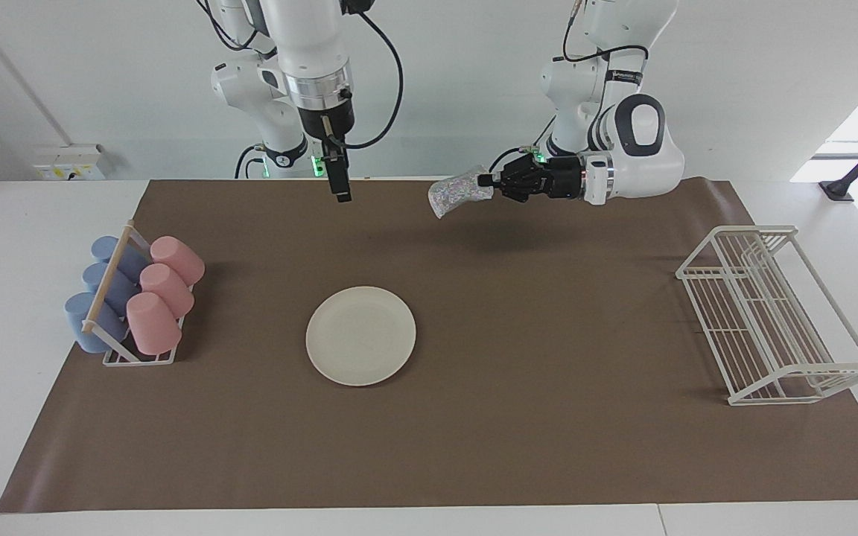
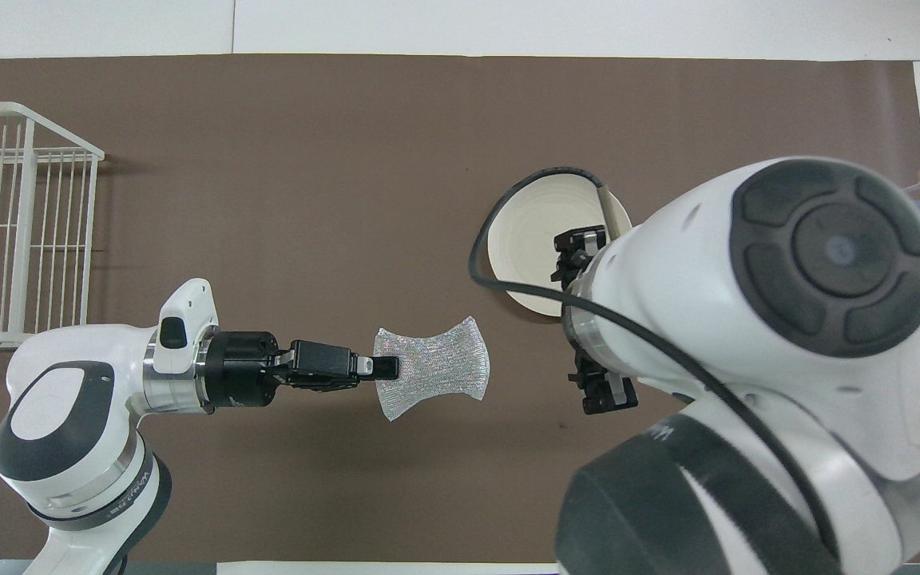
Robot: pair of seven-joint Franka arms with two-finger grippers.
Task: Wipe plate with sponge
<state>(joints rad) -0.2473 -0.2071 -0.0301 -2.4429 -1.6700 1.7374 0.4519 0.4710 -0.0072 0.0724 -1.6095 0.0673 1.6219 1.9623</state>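
The cream-white plate (image 1: 360,336) lies flat on the brown mat (image 1: 548,417), with nothing on it. My left gripper (image 1: 482,180) is shut on one end of the silvery speckled sponge (image 1: 455,192), which hangs in the air over bare mat, apart from the plate. In the overhead view the sponge (image 2: 436,371) sticks out level from the left gripper (image 2: 390,367). My right gripper (image 1: 339,190) points straight down, high over the mat, open and holding nothing. From overhead the right arm covers part of the plate (image 2: 524,231).
A rack of pink and blue cups (image 1: 135,301) stands at the right arm's end of the mat. A white wire dish rack (image 1: 771,313) stands at the left arm's end. Bare mat surrounds the plate.
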